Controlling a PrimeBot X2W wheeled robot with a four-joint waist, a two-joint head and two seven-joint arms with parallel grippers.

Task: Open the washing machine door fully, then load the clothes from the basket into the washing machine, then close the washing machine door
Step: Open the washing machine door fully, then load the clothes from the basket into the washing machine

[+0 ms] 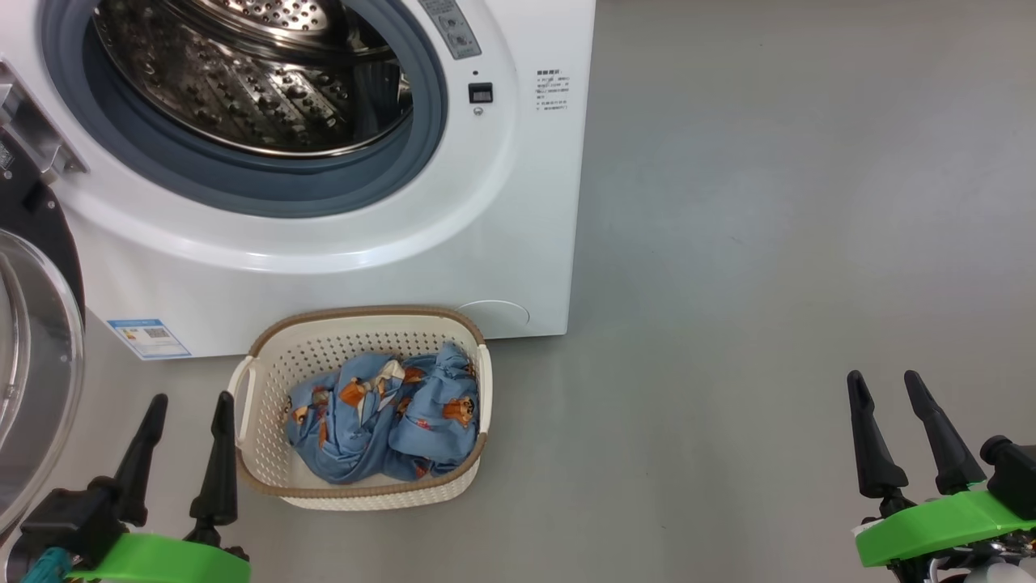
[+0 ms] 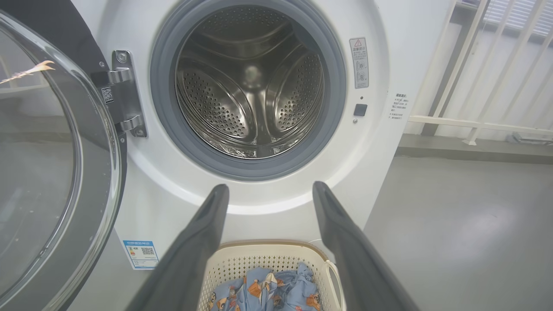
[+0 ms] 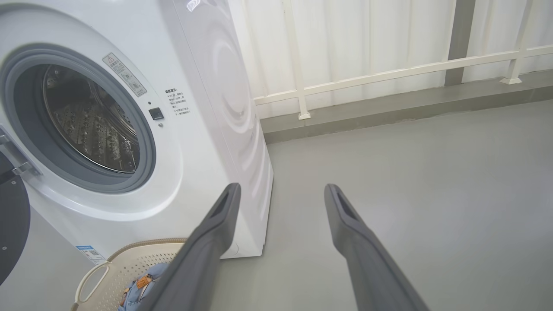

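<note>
The white washing machine (image 1: 324, 275) fills the upper left of the head view, its steel drum (image 1: 251, 73) bare inside the grey-blue gasket. The washing machine door (image 1: 36, 356) hangs swung open at the far left, glass bowl facing out. On the floor before the machine sits the cream basket (image 1: 267, 461) holding the light blue clothes (image 1: 388, 421). My left gripper (image 1: 190, 405) stands open just left of the basket. Far to the right, my right gripper (image 1: 885, 382) is open over bare floor. In the left wrist view the left gripper (image 2: 268, 190) points at the drum (image 2: 250, 86) above the basket (image 2: 242, 263).
Grey floor (image 1: 769, 243) stretches to the right of the machine. In the right wrist view a white railing (image 3: 389, 73) and a low grey kerb (image 3: 389, 116) run behind the machine's side. A blue label (image 1: 150, 336) sits low on the machine's front.
</note>
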